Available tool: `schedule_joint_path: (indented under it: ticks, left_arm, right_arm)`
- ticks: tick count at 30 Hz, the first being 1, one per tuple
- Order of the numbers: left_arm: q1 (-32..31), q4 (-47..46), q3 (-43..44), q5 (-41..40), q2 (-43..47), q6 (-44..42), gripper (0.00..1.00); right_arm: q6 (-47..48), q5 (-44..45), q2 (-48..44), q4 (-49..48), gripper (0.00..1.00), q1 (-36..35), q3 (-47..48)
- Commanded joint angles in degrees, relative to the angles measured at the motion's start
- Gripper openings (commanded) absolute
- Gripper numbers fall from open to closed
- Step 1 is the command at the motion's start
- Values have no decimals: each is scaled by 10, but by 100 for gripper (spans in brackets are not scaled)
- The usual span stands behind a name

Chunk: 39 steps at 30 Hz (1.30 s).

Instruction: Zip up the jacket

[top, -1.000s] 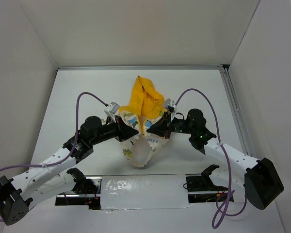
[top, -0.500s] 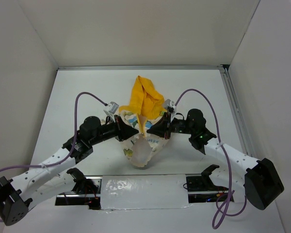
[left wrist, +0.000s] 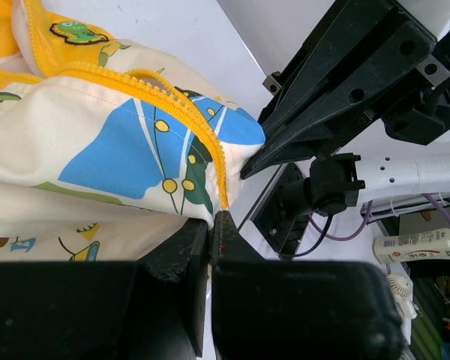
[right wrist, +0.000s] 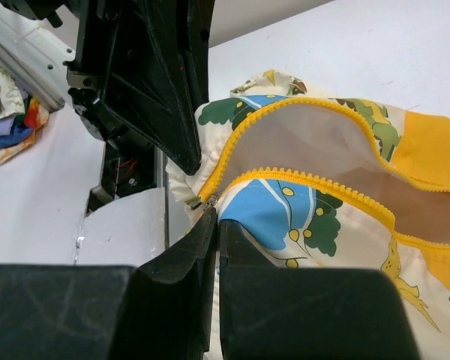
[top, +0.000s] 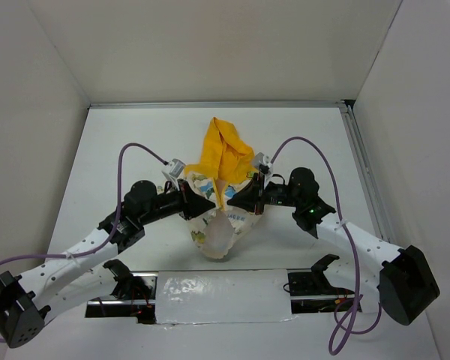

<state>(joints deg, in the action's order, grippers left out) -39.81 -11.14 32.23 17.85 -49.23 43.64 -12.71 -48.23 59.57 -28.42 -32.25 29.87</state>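
Observation:
The jacket [top: 219, 225] lies bunched at the table's middle, cream with cartoon prints, its yellow hood [top: 223, 150] pointing away. My left gripper [top: 208, 204] is shut on the cream fabric beside the lower end of one yellow zipper strip [left wrist: 202, 131], its jaws pressed together [left wrist: 214, 219]. My right gripper [top: 232, 201] faces it a few centimetres away and is shut on the bottom end of the zipper [right wrist: 214, 211], where a small metal piece shows. The two rows of yellow teeth [right wrist: 307, 180] spread apart above it, so the front stands open.
A silver taped strip [top: 221, 296] covers the near edge between the arm bases. White walls enclose the table, with a metal rail [top: 364, 172] on the right. A bottle [left wrist: 420, 244] and a pile of clothes [right wrist: 7, 112] lie off the table.

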Motion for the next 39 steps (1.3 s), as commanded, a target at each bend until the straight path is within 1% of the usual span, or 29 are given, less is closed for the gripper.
schedule_joint_path:
  ticks: [1,9,15,19,25,34,39]
  left_arm:
    - [2,-36,4,-10,19,-10,0]
    - [2,-38,4,-19,31,-17,0]
    - [1,-44,1,-6,21,-18,0]
    - [2,-60,-8,-4,17,-17,0]
    - [2,-57,-8,-13,12,-14,0]
    - [2,-67,-19,3,31,-14,0]
    - [2,-61,-18,-7,40,-13,0]
  right_arm:
    - [15,-6,-17,-3,0,-2,30]
    - [30,-21,-14,27,0,-4,34]
    - [17,-7,-17,7,0,-8,34]
    - [17,-3,-10,19,0,-11,50]
    - [19,-6,-13,21,0,-16,53]
    - [16,19,-8,35,0,-16,59]
    - [24,0,1,46,0,-18,60]
